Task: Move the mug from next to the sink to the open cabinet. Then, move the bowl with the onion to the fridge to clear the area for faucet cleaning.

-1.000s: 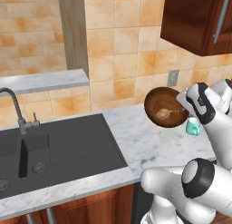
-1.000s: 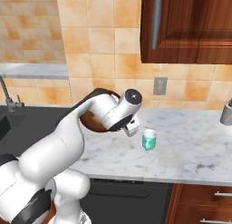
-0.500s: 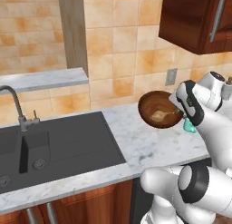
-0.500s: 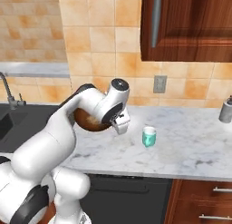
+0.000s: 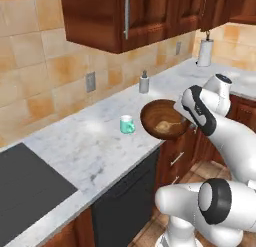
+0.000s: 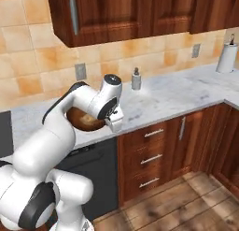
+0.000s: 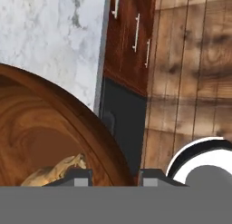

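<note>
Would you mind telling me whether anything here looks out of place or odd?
Yes: the teal mug stands on the counter, though it belongs in the cabinet. Meanwhile the hand grips the rim of the wooden bowl and carries it, with the onion inside, past the counter's edge. Nothing is spilled.

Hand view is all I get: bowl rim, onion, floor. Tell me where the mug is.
Observer: In the left base view the mug stands upright on the marble counter, beside the bowl and apart from it.
Operator: List what else is on that counter.
Observer: A soap dispenser stands by the tiled wall, and a paper towel roll stands at the far corner.
Operator: Check the wall cabinets above.
Observer: The wall cabinet doors in view over the counter are shut.
</note>
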Controlling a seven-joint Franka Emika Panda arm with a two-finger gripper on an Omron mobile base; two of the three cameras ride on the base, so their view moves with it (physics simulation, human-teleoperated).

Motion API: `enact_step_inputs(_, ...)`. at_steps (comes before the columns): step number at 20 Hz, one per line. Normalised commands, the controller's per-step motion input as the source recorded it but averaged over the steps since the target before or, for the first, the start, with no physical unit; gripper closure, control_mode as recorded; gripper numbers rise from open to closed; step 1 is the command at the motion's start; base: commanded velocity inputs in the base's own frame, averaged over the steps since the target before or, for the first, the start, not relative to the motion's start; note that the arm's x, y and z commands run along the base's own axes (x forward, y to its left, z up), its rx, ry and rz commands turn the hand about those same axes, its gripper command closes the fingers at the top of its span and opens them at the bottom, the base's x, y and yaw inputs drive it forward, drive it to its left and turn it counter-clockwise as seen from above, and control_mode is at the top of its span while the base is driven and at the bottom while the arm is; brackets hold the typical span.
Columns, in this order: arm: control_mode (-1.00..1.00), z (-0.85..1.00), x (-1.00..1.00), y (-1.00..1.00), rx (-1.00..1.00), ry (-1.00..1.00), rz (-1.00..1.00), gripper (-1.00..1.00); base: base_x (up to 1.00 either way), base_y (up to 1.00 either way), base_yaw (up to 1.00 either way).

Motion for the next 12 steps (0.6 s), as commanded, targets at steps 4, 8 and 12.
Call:
enact_step_inputs(4, 1.00, 0.00, 0.00, 0.00, 0.00, 0.00, 0.00, 1.00, -0.03, -0.10, -0.82)
enact_step_inputs(8, 1.00, 0.00, 0.00, 0.00, 0.00, 0.00, 0.00, 1.00, 0.19, -0.14, -0.71)
enact_step_inputs(12, 1.00, 0.00, 0.00, 0.00, 0.00, 0.00, 0.00, 1.00, 0.50, -0.21, -0.70)
